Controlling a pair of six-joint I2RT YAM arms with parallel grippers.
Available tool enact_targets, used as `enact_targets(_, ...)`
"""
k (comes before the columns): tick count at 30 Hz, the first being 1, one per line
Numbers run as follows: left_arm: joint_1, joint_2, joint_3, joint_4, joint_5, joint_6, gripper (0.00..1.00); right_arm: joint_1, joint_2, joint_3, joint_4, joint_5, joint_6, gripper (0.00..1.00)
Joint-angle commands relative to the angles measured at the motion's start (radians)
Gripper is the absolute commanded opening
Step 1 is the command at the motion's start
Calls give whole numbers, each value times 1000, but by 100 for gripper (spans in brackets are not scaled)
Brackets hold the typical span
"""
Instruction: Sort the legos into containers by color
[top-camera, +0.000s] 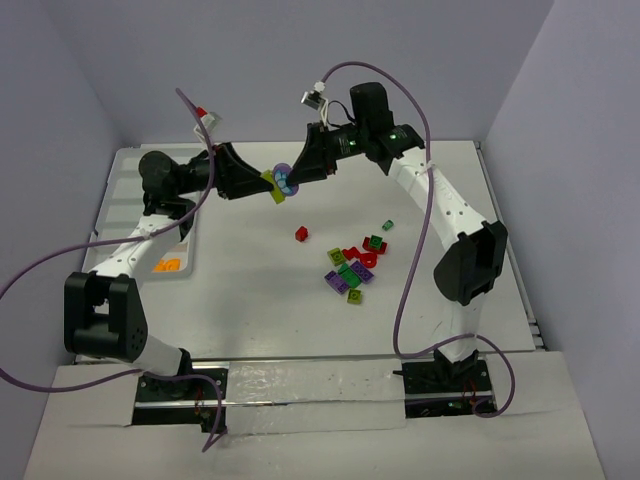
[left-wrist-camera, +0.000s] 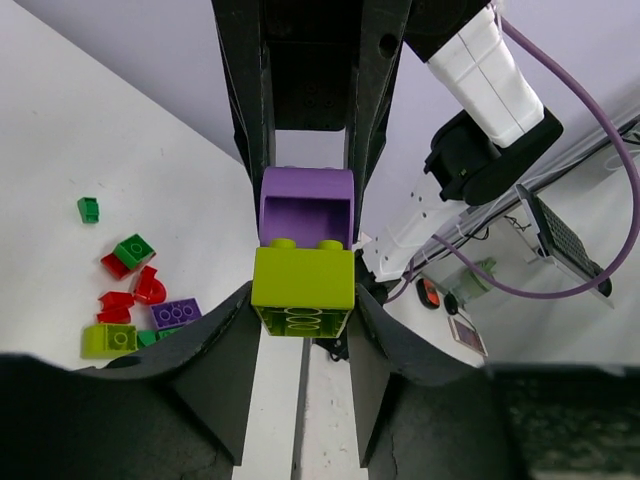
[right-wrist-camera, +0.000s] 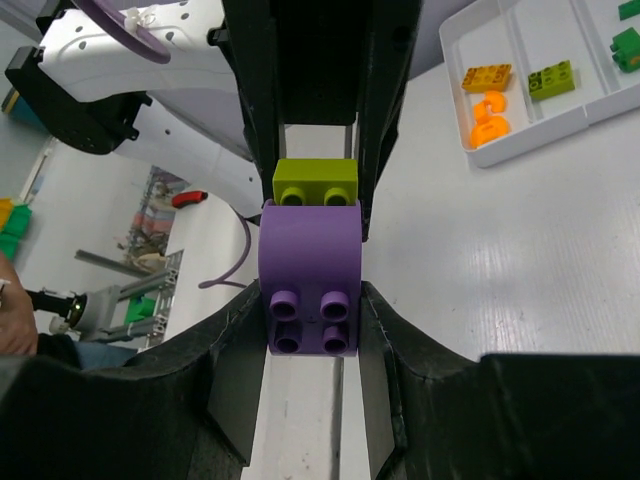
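Observation:
Above the table my two grippers meet tip to tip over a joined pair of legos. My left gripper (left-wrist-camera: 303, 300) is shut on the lime brick (left-wrist-camera: 303, 285), its fingers pressed to both sides. My right gripper (right-wrist-camera: 312, 310) is shut on the purple brick (right-wrist-camera: 310, 280), with the lime brick (right-wrist-camera: 315, 180) stuck to its far end. From above, the lime brick (top-camera: 270, 183) and the purple brick (top-camera: 287, 180) hang between the left gripper (top-camera: 262, 185) and the right gripper (top-camera: 298, 177). The white tray of containers (top-camera: 185, 240) lies at the left, partly hidden by the left arm.
A loose pile of red, green, purple and lime legos (top-camera: 352, 265) lies right of centre, with a lone red brick (top-camera: 301, 233) and a small green one (top-camera: 387, 224) nearby. The tray (right-wrist-camera: 510, 50) holds orange bricks (right-wrist-camera: 487, 100), a lime brick (right-wrist-camera: 551, 78) and green ones (right-wrist-camera: 628, 45).

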Motion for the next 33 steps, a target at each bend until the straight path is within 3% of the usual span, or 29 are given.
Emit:
enact_targets(1,-4,-9,5,41,-15,-15,36,2,-47,-7,75,8,33,0)
enact_targets(3,3,-11,13,-3,-23,13,26,1,-48,-10,77,21,33,0)
enact_targets(6,32,-17,30,-162,-32,93,2,-9,-53,-16,70,55,25,0)
enact_targets(8,71,-36,38,-275,-39,161,0,-33,-58,-14,43,126,-4,0)
enact_targets(10,143,-45,70,-525,-28,272,0,-64,-67,-17,31,169,-18,0)
enact_targets(11,145,-48,71,-535,-22,343,0,-65,-67,-20,32,177,-17,0)
enact_targets(13,232,-46,134,-891,-11,522,0,-106,-78,-34,29,191,-17,0)
enact_targets(14,289,-31,186,-1146,-16,714,0,-128,-86,-41,9,200,-41,0)
enact_targets(15,324,-28,193,-1185,-22,826,0,-138,-90,-42,6,205,-45,0)
enact_targets(16,356,-11,244,-1387,-39,930,0,-145,-93,-45,-16,212,-69,0)
enact_targets(18,467,30,374,-1656,-215,1220,0,-159,-109,-53,-57,256,-125,0)
enact_targets(20,525,97,443,-1819,-372,1320,0,-160,-119,-59,-109,292,-198,0)
enact_targets(25,661,202,571,-1837,-782,1320,0,-162,-134,-67,-174,356,-308,0)
enact_targets(33,683,314,627,-1799,-1097,1305,0,-162,-166,-112,-188,398,-366,0)
